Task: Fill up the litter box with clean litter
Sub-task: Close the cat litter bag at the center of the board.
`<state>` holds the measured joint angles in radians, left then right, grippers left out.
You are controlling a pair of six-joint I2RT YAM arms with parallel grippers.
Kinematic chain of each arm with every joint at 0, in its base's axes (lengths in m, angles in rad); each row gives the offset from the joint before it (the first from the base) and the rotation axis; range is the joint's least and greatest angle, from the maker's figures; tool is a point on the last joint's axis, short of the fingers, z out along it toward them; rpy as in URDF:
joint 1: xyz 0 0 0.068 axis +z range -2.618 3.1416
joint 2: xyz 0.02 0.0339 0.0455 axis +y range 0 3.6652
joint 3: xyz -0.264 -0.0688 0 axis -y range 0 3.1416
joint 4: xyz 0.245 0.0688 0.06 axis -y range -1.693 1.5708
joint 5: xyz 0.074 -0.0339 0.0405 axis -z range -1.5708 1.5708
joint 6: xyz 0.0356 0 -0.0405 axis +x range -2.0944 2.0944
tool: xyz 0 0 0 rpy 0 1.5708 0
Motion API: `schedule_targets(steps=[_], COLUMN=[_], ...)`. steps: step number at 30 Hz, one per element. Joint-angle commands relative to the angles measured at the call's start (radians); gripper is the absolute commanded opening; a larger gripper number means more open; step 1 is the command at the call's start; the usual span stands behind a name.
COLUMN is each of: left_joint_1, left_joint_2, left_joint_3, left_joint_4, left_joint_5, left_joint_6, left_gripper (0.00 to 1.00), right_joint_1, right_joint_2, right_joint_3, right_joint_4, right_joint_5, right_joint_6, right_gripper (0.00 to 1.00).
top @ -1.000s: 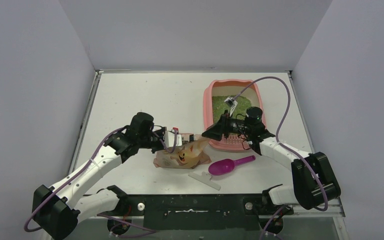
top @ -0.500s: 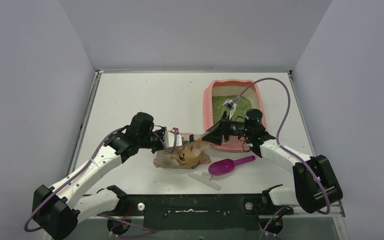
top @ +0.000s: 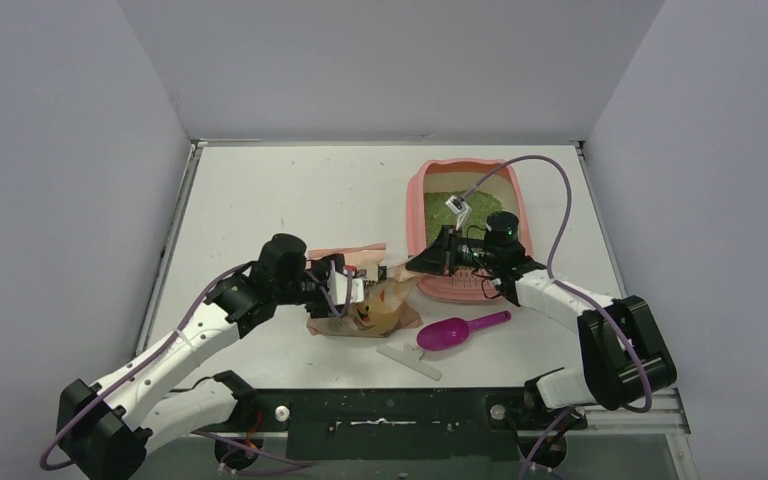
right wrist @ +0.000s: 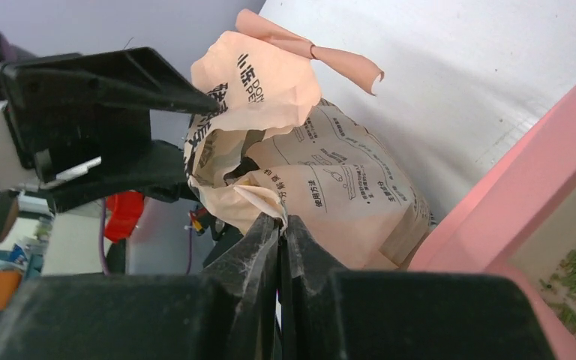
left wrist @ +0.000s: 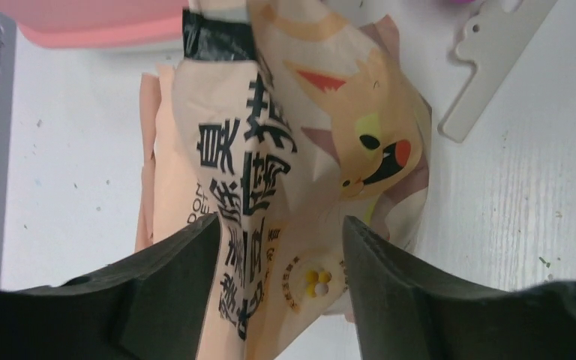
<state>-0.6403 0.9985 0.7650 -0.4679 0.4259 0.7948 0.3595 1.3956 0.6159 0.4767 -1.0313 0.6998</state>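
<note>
One pink rectangular plastic litter box with rounded corners lies just beside your right gripper. It holds a bed of fine green litter. Your right gripper is clenched on the torn top edge of a peach plastic bag printed with a cartoon cat. Your left gripper has its fingers spread, straddling the bag. A magenta plastic scoop and a flat white plastic strip lie near the grippers, towards the arm bases.
</note>
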Motion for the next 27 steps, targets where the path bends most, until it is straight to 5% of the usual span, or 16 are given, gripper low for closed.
schedule_targets(steps=[1, 7, 19, 23, 27], left_joint_1=[-0.063, -0.220, -0.329, -0.328, -0.328], left_joint_2=[-0.042, 0.017, 0.305, 0.306, 0.293], left_joint_3=[-0.005, 0.046, 0.198, 0.186, 0.162], left_joint_4=[0.199, 0.248, 0.258, 0.288, 0.321], left_joint_5=[-0.008, -0.162, -0.358, -0.376, -0.380], left_joint_6=[0.001, 0.120, 0.190, 0.176, 0.163], left_gripper=[0.65, 0.73, 0.65, 0.63, 0.63], right_joint_1=[0.005, -0.001, -0.019, -0.013, 0.009], right_joint_2=[-0.009, -0.023, -0.075, -0.078, -0.032], right_joint_3=[0.081, 0.112, 0.046, 0.036, 0.029], right_joint_4=[-0.122, -0.318, -0.123, -0.057, 0.068], right_joint_5=[0.045, 0.122, 0.060, 0.008, -0.033], right_joint_6=[0.060, 0.100, 0.300, 0.295, 0.347], right_gripper=[0.00, 0.00, 0.01, 0.35, 0.54])
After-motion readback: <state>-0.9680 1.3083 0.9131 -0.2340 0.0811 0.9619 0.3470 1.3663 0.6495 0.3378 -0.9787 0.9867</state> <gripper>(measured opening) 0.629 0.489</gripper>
